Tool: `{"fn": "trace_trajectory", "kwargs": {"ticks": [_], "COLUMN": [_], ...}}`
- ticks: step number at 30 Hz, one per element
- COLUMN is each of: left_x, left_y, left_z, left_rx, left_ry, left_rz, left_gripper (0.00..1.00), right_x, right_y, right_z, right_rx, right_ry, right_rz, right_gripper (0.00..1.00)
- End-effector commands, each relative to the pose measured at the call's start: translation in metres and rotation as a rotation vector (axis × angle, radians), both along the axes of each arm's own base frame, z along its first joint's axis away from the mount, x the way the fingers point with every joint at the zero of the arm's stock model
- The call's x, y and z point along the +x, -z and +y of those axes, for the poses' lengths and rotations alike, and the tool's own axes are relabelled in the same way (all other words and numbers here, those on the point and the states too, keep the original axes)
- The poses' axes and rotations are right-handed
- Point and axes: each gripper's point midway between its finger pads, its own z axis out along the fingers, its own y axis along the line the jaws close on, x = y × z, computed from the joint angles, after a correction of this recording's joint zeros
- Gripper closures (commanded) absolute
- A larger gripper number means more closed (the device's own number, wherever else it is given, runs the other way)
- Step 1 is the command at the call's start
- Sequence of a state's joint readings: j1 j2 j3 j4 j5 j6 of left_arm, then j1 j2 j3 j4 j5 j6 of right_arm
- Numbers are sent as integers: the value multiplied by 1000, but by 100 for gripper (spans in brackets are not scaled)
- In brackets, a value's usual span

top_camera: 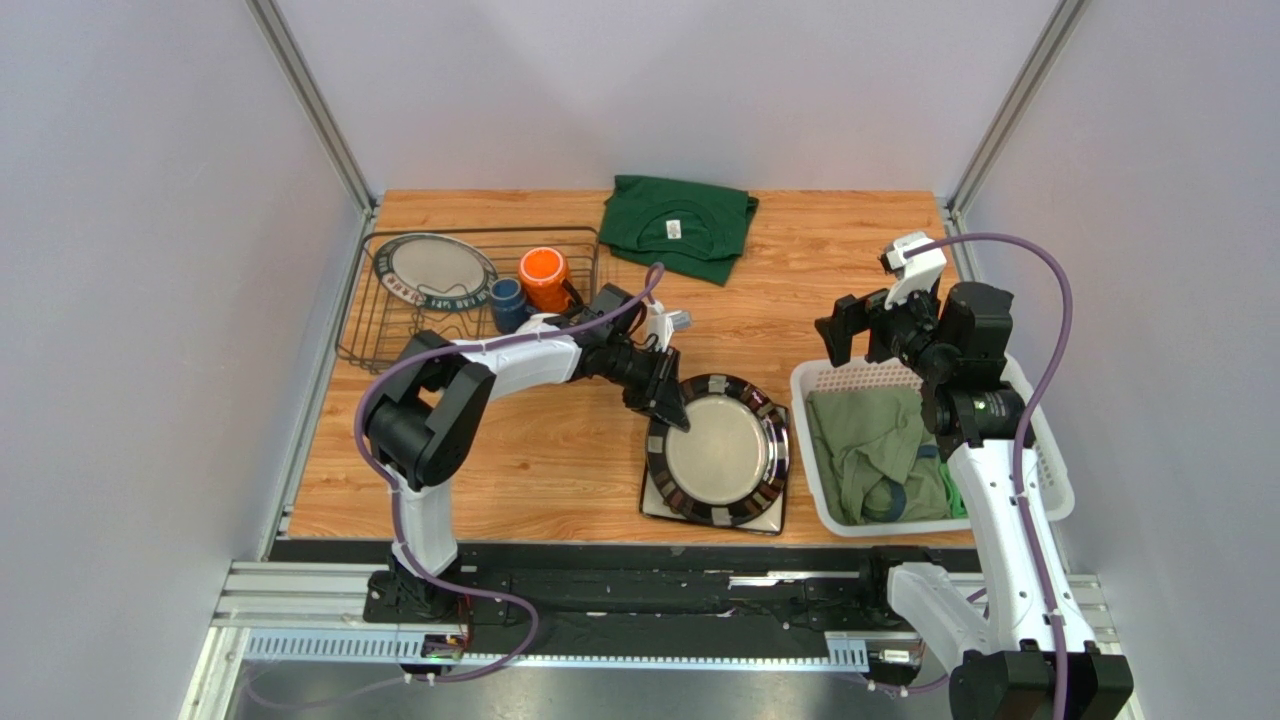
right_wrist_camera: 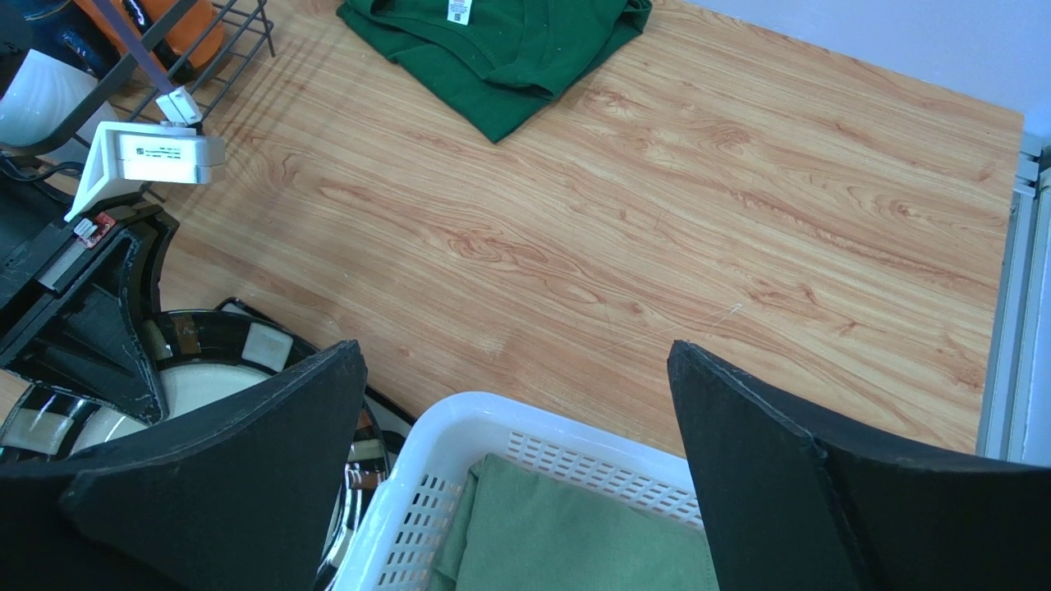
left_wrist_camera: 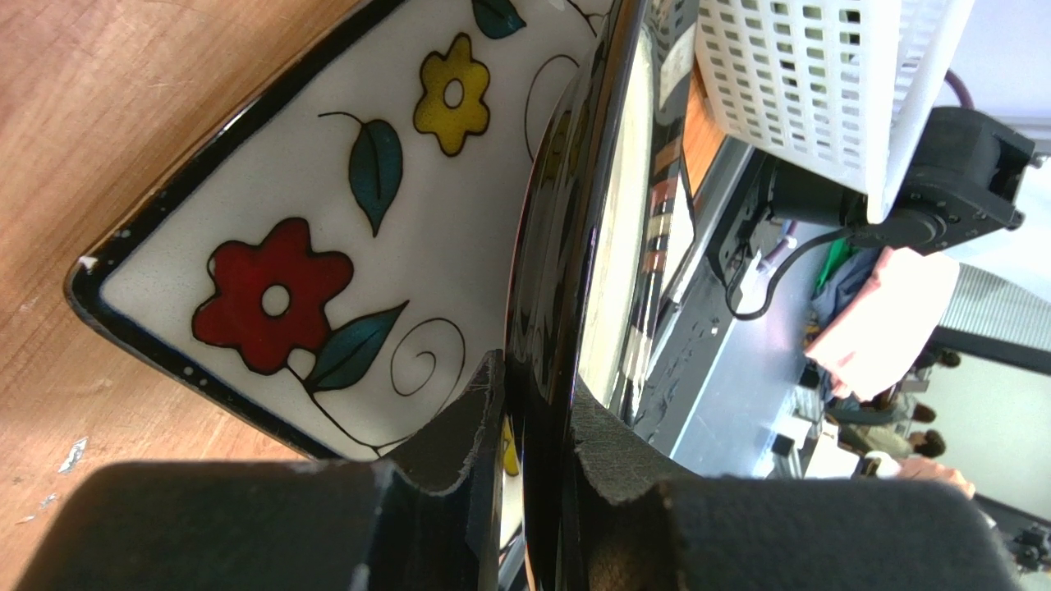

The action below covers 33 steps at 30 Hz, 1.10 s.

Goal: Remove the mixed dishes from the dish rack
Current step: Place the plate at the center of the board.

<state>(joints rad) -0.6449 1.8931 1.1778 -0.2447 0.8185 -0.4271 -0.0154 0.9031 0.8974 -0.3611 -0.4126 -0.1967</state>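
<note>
A round dark-rimmed plate (top_camera: 721,450) lay over the square flowered plate (left_wrist_camera: 309,246) at mid-table, while a second round plate (top_camera: 433,270), an orange mug (top_camera: 543,278) and a blue mug (top_camera: 508,305) sat in the wire rack (top_camera: 358,308).

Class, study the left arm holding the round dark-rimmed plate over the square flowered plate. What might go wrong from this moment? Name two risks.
1. The left gripper pinches only the thin glossy rim of the round dark-rimmed plate, so the plate may pivot or slip out.
2. That plate looks tilted against the square cream flowered plate beneath it. If it is let go abruptly, it could strike, chip or shove the lower plate.
</note>
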Motion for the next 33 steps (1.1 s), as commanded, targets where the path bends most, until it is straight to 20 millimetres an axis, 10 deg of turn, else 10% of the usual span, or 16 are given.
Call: {"fn": "trace_trajectory", "kwargs": {"ticks": [1,33], "left_x": [0,10], "left_y": [-39,-20], "left_z": [-18,-7], "left_rx": [-133,2], "left_ry": [84,90], "left_rz": [-47,-155], "left_gripper": [93,46], "right_x": [-1,-3], "right_y": [-13,-15], "right_z": [0,3], "right_rx": [-9,-3], "right_ry": [-11,-23], "right_rz": [-42,-49], "right_gripper": [1,1]}}
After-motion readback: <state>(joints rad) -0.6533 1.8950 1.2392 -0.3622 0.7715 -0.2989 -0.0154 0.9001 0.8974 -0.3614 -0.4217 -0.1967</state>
